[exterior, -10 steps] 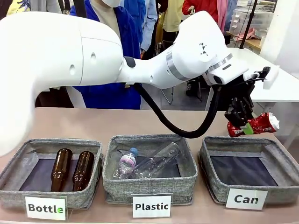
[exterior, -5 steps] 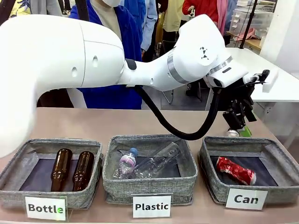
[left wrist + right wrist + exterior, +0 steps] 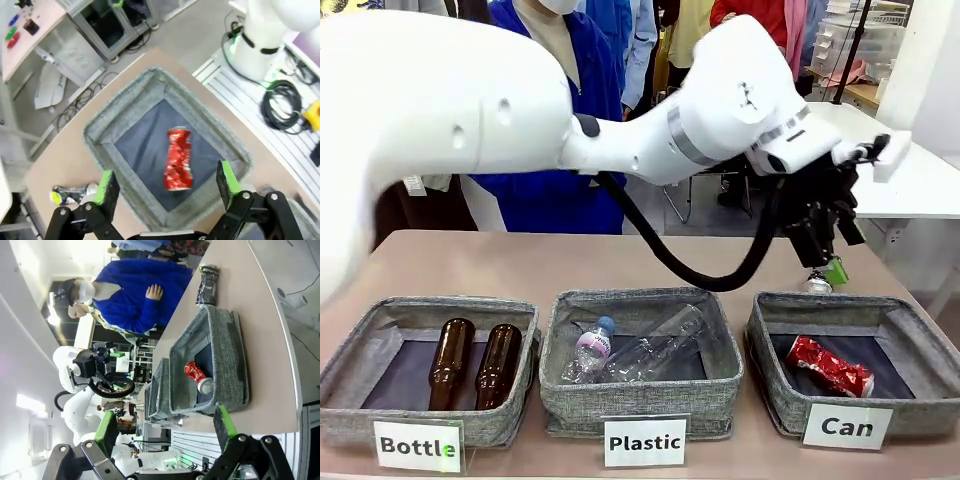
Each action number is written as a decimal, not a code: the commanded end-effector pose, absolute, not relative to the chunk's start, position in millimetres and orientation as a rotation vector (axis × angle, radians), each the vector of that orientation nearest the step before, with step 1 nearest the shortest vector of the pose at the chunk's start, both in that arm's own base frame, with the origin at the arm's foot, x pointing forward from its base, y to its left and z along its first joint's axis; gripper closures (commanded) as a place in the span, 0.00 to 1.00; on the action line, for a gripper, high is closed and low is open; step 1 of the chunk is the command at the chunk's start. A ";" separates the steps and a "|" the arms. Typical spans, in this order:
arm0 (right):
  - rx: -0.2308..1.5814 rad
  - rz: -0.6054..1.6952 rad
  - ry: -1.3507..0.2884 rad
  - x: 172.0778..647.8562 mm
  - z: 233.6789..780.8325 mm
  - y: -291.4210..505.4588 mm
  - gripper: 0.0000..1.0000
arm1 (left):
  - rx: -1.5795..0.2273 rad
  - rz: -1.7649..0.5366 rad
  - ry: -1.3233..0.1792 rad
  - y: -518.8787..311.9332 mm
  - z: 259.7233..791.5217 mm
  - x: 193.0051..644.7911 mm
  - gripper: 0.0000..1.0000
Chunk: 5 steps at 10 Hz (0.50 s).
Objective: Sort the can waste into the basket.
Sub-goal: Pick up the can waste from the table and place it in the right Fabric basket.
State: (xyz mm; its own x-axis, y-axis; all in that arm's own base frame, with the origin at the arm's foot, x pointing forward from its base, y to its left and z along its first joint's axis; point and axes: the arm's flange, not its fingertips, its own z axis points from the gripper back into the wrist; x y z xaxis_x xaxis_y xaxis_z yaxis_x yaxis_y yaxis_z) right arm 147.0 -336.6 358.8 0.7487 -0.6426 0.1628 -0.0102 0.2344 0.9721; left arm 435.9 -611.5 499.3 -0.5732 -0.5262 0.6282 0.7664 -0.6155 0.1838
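Your left arm (image 3: 620,150) was over the Can basket (image 3: 765,340), and one can was in it.
Your left gripper (image 3: 166,176) hung above the basket, spread wide with nothing in it. Your right gripper (image 3: 165,420) was wide open and empty too. The red can (image 3: 830,366) lay inside the basket. The black can (image 3: 70,194) sat on the table (image 3: 470,265) just outside the basket's far wall.

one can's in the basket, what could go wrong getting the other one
The black can lies on the table close beside the basket, so the open left gripper might catch its wall on the way down. Being dented, the can could also slip from the gripper.
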 end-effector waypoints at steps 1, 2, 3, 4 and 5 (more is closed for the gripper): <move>1.275 -0.474 -0.619 147.0 358.8 -336.6 0.00 | -0.716 -2.175 -0.499 -538.0 515.7 427.9 0.00; 1.195 -0.441 -0.589 168.3 370.0 -314.8 0.00 | -0.685 -2.123 -0.443 -494.7 524.8 430.1 0.00; 1.168 -0.388 -0.568 189.6 384.5 -288.2 0.00 | -0.751 -2.061 -0.399 -454.3 531.4 431.1 0.00; 1.162 -0.327 -0.534 210.0 401.1 -256.1 0.00 | -0.810 -1.964 -0.421 -410.6 541.0 432.5 0.00; 1.173 -0.273 -0.506 229.4 416.1 -217.2 0.00 | -0.830 -1.860 -0.490 -364.2 553.8 434.1 0.00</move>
State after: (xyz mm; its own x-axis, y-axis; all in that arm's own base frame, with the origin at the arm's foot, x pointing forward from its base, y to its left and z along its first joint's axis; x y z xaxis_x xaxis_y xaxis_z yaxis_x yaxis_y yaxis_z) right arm 212.8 -264.6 394.2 0.8361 -0.4930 0.2408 -0.0537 0.3632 0.9302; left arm 459.7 -416.0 550.1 -0.3194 -0.6575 0.6824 0.8826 -0.4686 -0.0384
